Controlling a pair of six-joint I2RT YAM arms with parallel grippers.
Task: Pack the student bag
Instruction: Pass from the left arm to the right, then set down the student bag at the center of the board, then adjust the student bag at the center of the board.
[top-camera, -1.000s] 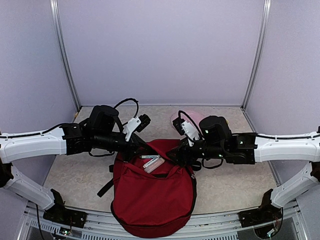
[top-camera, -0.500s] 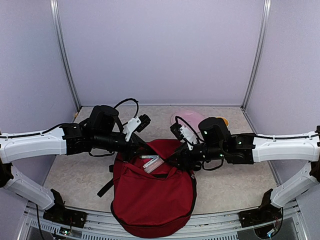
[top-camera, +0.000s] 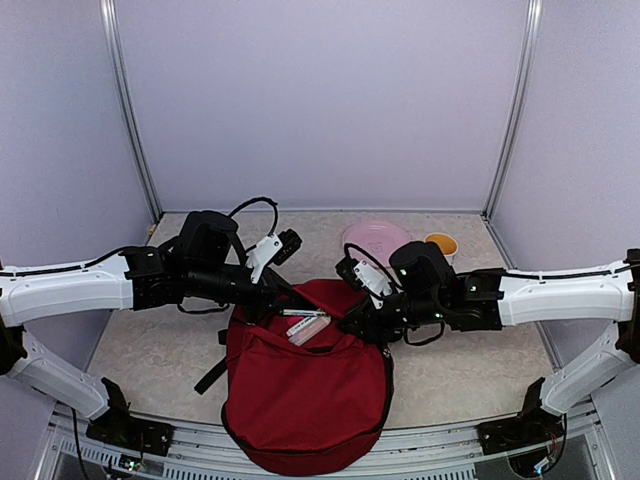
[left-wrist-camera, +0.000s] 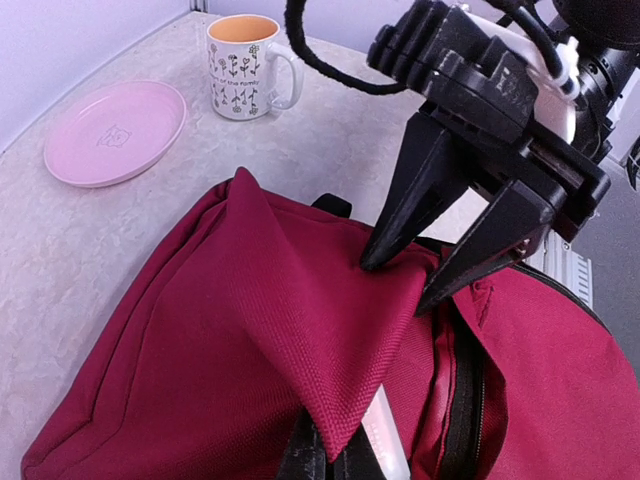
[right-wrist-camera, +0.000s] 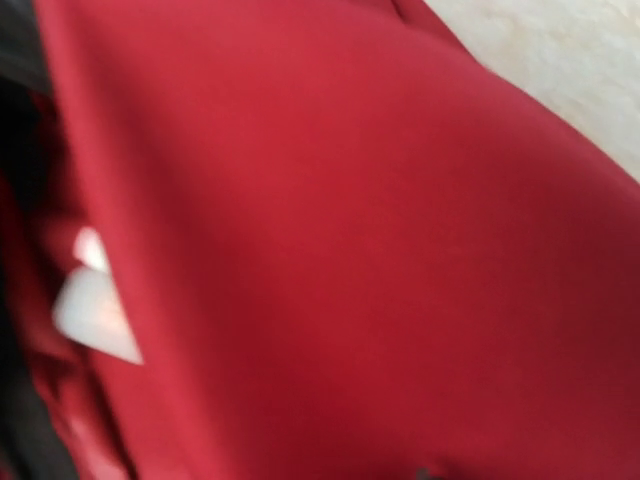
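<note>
The student bag (top-camera: 305, 390), a dark red backpack, lies at the table's near middle with its mouth facing away from the arm bases. My left gripper (top-camera: 272, 298) is shut on the peak of the bag's top flap (left-wrist-camera: 300, 330) and holds it raised; its fingers (left-wrist-camera: 305, 462) show under the fabric. My right gripper (left-wrist-camera: 400, 282) is at the mouth's right rim, its fingers still apart with a fold of red fabric between their tips. A pale plastic item (top-camera: 305, 326) pokes out of the opening. The right wrist view is blurred red cloth (right-wrist-camera: 380, 260); its own fingers are hidden.
A pink plate (top-camera: 375, 238) and a white flowered mug (top-camera: 440, 243) stand at the back right, behind the right arm. They also show far left in the left wrist view, plate (left-wrist-camera: 115, 130) and mug (left-wrist-camera: 243, 65). Grey walls close three sides.
The right arm has slid left and down onto the bag's rim, uncovering the plate and mug, and its jaws have narrowed a lot. The left arm and flap have held still.
</note>
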